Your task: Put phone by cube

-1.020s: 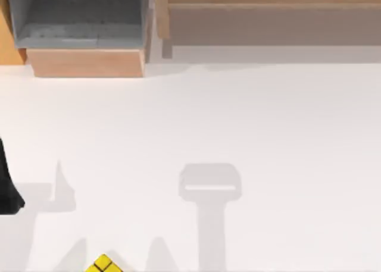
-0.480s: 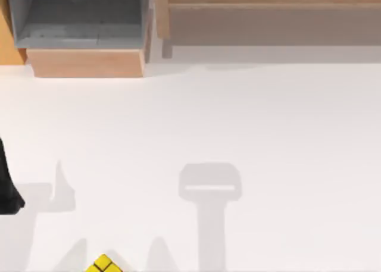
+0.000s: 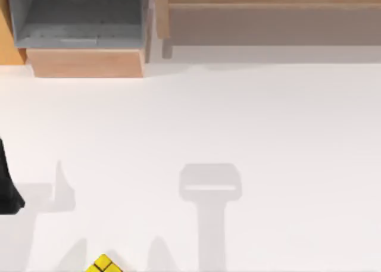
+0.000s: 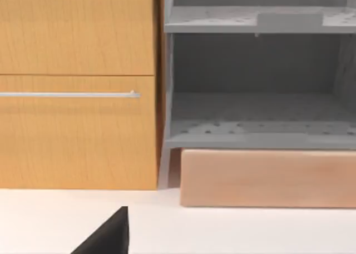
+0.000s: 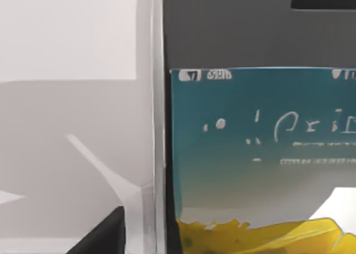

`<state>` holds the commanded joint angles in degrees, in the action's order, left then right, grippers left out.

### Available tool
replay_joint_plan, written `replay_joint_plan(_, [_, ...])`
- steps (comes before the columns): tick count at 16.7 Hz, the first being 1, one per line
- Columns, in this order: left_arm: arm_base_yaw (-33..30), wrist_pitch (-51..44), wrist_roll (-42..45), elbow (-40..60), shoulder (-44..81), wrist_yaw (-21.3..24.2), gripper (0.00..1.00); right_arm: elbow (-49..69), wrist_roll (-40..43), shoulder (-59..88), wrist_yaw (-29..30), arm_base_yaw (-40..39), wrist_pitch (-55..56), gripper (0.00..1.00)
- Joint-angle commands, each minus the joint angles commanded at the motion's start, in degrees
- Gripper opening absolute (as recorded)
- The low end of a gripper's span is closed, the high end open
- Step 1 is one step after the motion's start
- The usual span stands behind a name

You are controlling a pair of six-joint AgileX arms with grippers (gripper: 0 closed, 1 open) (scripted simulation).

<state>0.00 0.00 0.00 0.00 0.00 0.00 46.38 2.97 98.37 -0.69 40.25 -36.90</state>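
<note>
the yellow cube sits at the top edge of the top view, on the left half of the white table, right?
Not quite. The top view shows the yellow cube at the bottom edge, not the top edge. It is on the left half of the white table, as you said.

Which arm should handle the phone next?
Right, probably. Its wrist camera sits right over the phone, lit screen up close. The left arm is at the table's left edge, its camera facing the cabinet. The cube lies bottom left.
</note>
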Motion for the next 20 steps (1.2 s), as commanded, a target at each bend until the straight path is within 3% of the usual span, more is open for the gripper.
replay_joint_plan(4, [0.0, 0.0, 0.0, 0.0, 0.0, 0.0, 1.00, -0.1, 0.0, 0.2, 0.0, 0.0, 0.2, 1.00])
replay_joint_plan(17, [0.0, 0.0, 0.0, 0.0, 0.0, 0.0, 1.00, -0.1, 0.0, 0.2, 0.0, 0.0, 0.2, 0.02])
replay_joint_plan(20, [0.0, 0.0, 0.0, 0.0, 0.0, 0.0, 1.00, -0.1, 0.0, 0.2, 0.0, 0.0, 0.2, 0.00])
